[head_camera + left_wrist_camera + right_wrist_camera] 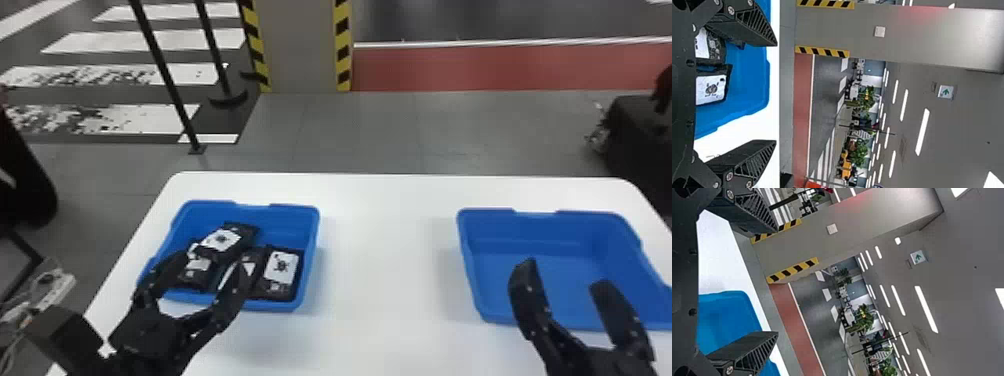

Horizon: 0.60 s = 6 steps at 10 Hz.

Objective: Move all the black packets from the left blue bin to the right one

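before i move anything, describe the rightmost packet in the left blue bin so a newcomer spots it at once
Start at the white table and go to the left blue bin. The packet lies by that bin's right wall, a dark emblem on its upturned white label. Of all the packets there, it is nearest the right blue bin.

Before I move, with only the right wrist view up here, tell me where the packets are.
Observer: The packets are in the left bin, as the head view shows.
Operator: Now report the left gripper's place.
Observer: In the head view, the left gripper reaches across the near part of that bin, fingers apart.
Operator: Describe the rightmost packet.
Observer: The rightmost packet lies by the bin's right wall, its white label facing up.
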Motion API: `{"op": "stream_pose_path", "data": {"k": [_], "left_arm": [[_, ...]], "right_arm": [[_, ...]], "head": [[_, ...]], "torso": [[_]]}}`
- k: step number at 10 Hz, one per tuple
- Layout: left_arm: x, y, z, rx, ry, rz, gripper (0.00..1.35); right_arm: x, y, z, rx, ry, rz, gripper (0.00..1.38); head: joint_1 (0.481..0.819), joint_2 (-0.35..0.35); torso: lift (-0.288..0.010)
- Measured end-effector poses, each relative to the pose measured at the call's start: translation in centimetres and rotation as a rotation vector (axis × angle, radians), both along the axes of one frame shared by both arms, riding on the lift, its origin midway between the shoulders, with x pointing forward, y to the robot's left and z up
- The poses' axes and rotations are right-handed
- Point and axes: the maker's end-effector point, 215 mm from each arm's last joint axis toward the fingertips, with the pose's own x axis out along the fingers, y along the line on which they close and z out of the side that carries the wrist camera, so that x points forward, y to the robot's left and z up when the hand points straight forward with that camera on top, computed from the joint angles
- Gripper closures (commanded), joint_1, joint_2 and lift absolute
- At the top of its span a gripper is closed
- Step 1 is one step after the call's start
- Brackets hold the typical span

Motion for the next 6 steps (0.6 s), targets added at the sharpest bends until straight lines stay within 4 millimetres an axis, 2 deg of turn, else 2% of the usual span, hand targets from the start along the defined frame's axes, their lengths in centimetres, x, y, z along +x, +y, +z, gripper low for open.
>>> {"op": "stream_pose_path", "data": {"k": [4, 6], "left_arm": [[0.03, 0.33, 0.04, 0.007, 0.000, 0.003, 0.15], [0.33, 0.70, 0.96, 0.024, -0.021, 0.001, 0.15]], "right_arm": [[-0.01, -0.01, -0.13, 0.003, 0.003, 0.000, 0.09], [-0.08, -0.05, -0.21, 0.007, 0.005, -0.001, 0.09]], "head": [[0.695, 0.115], [0.695, 0.120]], "torso": [[-0.110], [-0.110]]}}
